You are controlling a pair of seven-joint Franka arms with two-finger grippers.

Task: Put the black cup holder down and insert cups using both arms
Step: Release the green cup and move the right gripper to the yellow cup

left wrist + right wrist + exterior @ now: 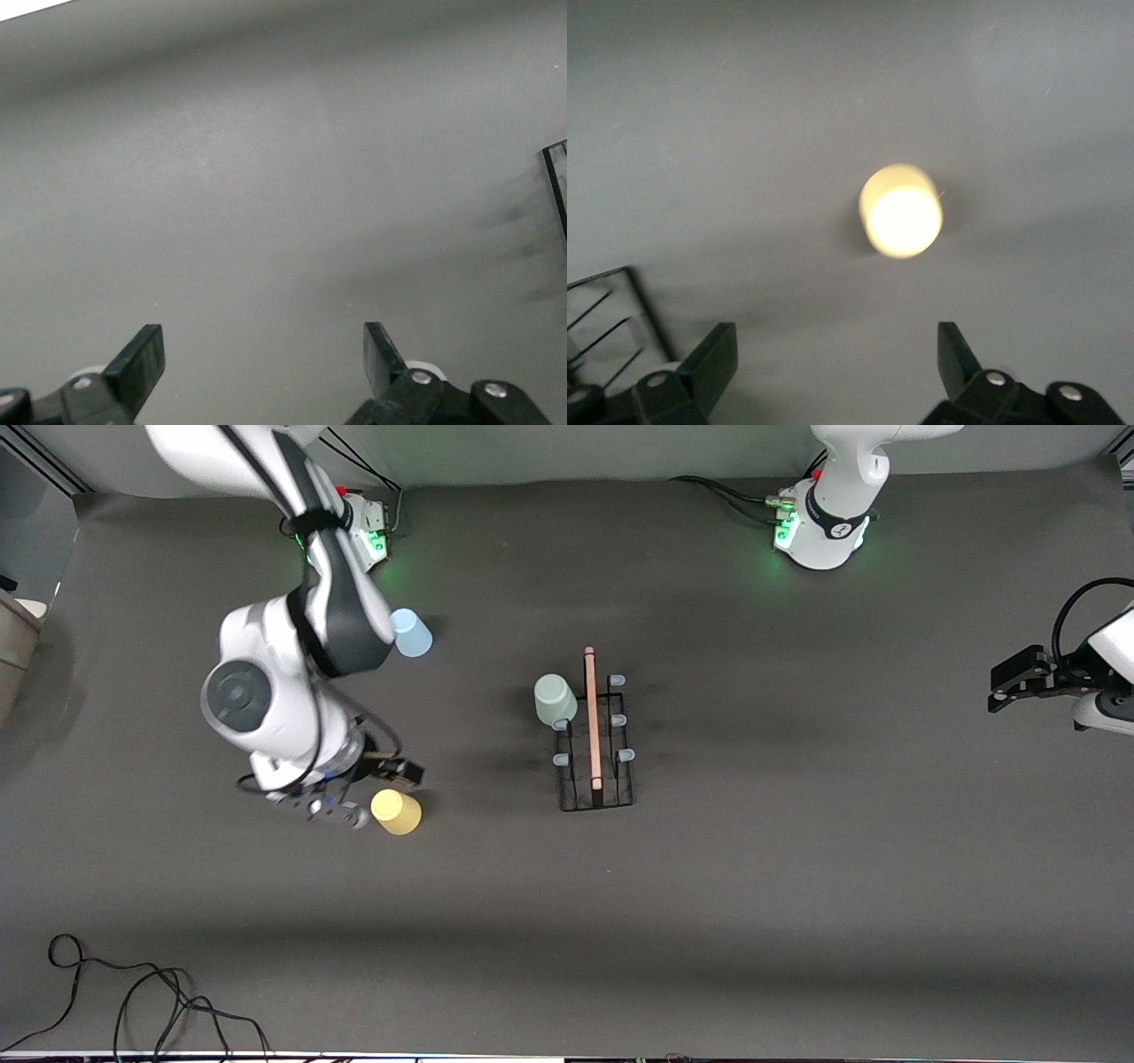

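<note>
Grey worktop (797, 886) carries everything. Right arm (292, 655) reaches out over worktop; right gripper (354, 797) is moving high above the yellow cup's area, fingers (713, 363) spread wide, grasping nothing. Left arm (1103, 677) waits at its own end of worktop; left gripper (1005, 691) w/ fingers (142, 359) released, empty. Black cup holder (595, 735) stands mid-worktop, wooden rod on top. Pale green cup (555, 698) sits upside down on 1 prong, on the holder's side toward right arm's end. Light blue cup (411, 633) lies near right arm's base, well apart from holder.
</note>
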